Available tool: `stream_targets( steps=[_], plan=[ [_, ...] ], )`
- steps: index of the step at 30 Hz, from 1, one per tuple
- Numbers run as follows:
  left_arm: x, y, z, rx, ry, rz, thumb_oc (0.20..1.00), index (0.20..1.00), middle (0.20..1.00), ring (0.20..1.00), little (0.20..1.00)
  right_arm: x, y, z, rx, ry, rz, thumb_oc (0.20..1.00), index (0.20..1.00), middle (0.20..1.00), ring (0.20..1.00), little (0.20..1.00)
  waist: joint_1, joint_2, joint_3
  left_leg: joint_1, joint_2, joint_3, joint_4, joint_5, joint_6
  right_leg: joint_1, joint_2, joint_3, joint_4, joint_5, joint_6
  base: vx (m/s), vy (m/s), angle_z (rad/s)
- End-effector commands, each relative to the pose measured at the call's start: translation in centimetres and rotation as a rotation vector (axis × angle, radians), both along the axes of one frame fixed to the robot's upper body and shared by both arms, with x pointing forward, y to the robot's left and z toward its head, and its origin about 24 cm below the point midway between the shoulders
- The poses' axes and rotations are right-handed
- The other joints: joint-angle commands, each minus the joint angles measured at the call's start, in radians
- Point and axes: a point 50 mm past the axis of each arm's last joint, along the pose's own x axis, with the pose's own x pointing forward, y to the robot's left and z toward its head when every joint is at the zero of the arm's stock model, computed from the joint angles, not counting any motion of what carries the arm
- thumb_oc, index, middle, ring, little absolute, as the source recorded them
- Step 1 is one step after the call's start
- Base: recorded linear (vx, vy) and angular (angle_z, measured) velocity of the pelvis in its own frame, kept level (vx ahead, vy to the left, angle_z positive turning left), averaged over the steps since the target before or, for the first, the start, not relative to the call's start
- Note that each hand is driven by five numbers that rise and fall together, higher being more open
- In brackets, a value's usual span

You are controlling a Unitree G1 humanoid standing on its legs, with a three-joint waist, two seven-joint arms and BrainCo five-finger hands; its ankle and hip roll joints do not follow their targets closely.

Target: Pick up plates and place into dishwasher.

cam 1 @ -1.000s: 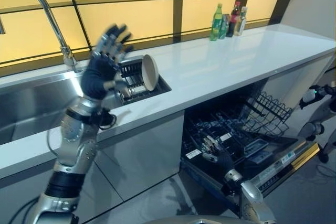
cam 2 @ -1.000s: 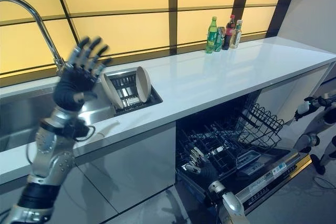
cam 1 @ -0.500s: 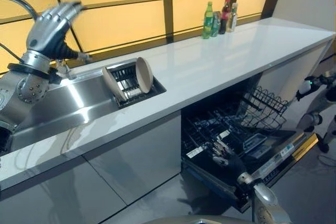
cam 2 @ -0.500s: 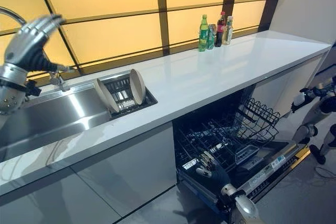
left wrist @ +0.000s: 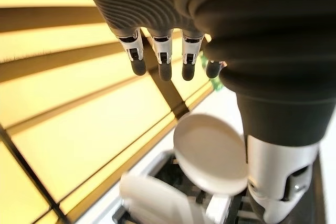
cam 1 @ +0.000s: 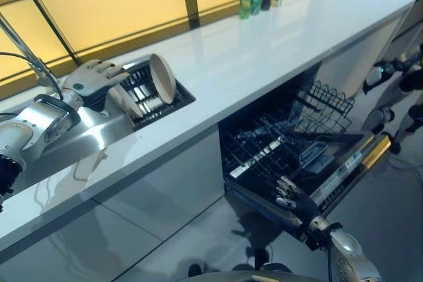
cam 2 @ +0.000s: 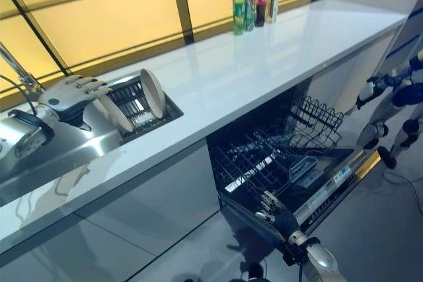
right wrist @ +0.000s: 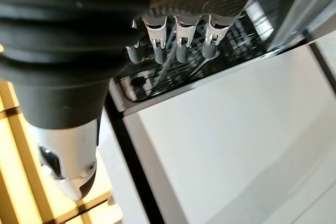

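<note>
We are holding our left hand [cam 1: 89,78] at mid-left, fingers relaxed and empty, just beside two plates [cam 1: 162,77] standing in the sink rack [cam 1: 147,94]. Our right hand [cam 1: 295,201] is hanging loosely spread, empty, at lower right before the open dishwasher [cam 1: 297,156].

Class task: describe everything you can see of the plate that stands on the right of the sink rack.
The right plate is round, plain off-white, looks like ceramic. It stands on edge in the dark slotted rack set at the sink's end by the white counter, leaning slightly. A second plate leans further left. The left hand hovers open beside them, holding nothing.
</note>
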Motion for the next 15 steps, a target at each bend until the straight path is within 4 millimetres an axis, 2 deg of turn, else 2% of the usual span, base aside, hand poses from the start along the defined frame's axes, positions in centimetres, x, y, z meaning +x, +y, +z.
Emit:
stream_targets(
  steps=[1, 15],
  plan=[
    [0.3, 1.4, 7.1, 0.064, -0.257, 0.063, 1.0, 1.0, 1.0, 1.0, 1.0, 3.6, 1.1, 4.5, 0.045, -0.229, 0.043, 1.0, 1.0, 1.0, 1.0, 1.0, -0.006, 0.005, 0.124, -0.022, -0.138, 0.084, 0.009, -0.113, 0.094, -0.016, 0.026, 0.045, 0.03, -0.112, 0.067, -0.05, 0.027, 0.0],
    [1.3, 1.6, 7.2, 0.211, -0.282, 0.119, 1.0, 1.0, 1.0, 1.0, 1.0, 4.7, 0.4, 5.4, 0.052, -0.268, 0.003, 1.0, 1.0, 1.0, 1.0, 1.0, -0.013, -0.015, 0.187, -0.071, -0.131, 0.096, 0.009, -0.096, 0.094, -0.073, 0.026, 0.054, 0.045, -0.102, 0.073, -0.05, 0.021, 0.0]
  ],
)
